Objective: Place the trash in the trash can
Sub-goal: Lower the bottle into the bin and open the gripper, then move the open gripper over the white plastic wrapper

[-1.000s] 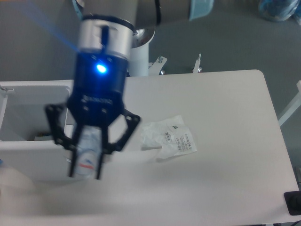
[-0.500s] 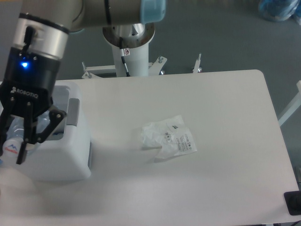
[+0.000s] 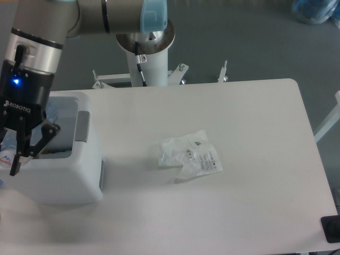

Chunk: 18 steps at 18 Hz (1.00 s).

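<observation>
On the white table [image 3: 239, 117], the trash can [image 3: 74, 180] sits directly beneath the gripper [image 3: 8, 159]. Its fingers clasp the water bottle [image 3: 6, 154] tilted over the opening; the plastic bag [image 3: 189, 154] lies well right.

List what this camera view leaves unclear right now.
- Clear plastic water bottle: cut off by the left edge, mostly hidden behind the gripper.
- Gripper: its left finger is partly cut off by the frame edge.
- White boxy trash can: interior blocked by the gripper.
- Translucent plastic bag: black print too small to read.

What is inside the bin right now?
Above the bin opening, the gripper holds the bottle, mostly cut off by the frame edge. The bin's floor is hidden by the gripper and walls.
</observation>
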Each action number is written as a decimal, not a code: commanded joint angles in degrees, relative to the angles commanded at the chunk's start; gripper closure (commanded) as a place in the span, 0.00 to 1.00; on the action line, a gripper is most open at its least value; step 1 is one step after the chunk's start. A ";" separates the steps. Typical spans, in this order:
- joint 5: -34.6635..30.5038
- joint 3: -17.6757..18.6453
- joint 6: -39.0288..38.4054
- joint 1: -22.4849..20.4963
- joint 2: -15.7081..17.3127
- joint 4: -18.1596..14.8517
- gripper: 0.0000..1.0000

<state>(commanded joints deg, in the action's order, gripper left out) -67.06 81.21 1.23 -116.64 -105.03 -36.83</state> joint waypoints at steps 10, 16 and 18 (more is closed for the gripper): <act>0.00 1.68 -0.44 -0.70 0.09 -0.18 0.07; 0.00 1.76 -1.58 -8.06 1.76 -0.35 0.01; 0.09 1.76 -3.51 -11.40 1.84 -0.26 0.01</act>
<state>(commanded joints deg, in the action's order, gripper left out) -66.97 82.97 -2.28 -128.04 -103.18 -37.09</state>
